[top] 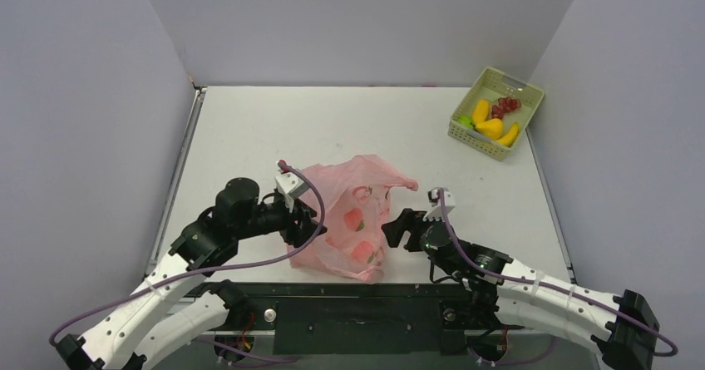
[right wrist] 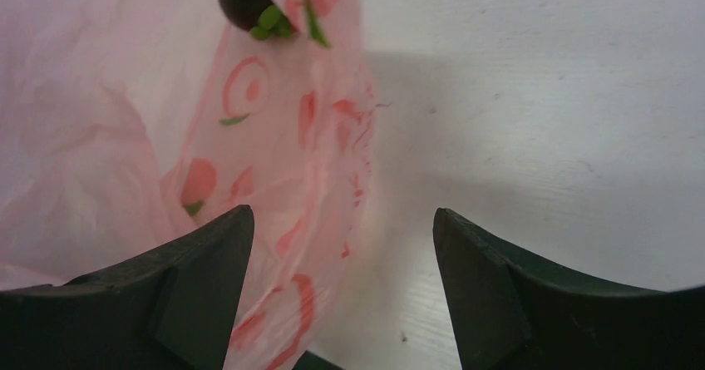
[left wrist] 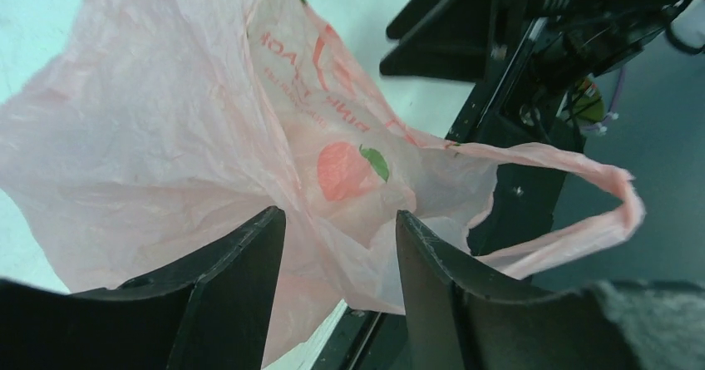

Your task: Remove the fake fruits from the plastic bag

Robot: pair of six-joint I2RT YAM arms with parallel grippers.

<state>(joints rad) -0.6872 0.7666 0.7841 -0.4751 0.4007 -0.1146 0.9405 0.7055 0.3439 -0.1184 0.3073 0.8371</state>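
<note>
Right wrist: bag [right wrist: 125,137] apparently holds dark fruit [right wrist: 241,4].

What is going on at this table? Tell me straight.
A robot is working on a pink plastic bag at the front edge of the table. The left hand is open with bag film between its fingers; the right hand is open beside the bag, holding nothing. A pale green basket at the far right already holds toy bananas, a grape bunch and a green fruit. A dark round fruit with green leaves shows in the bag.
</note>
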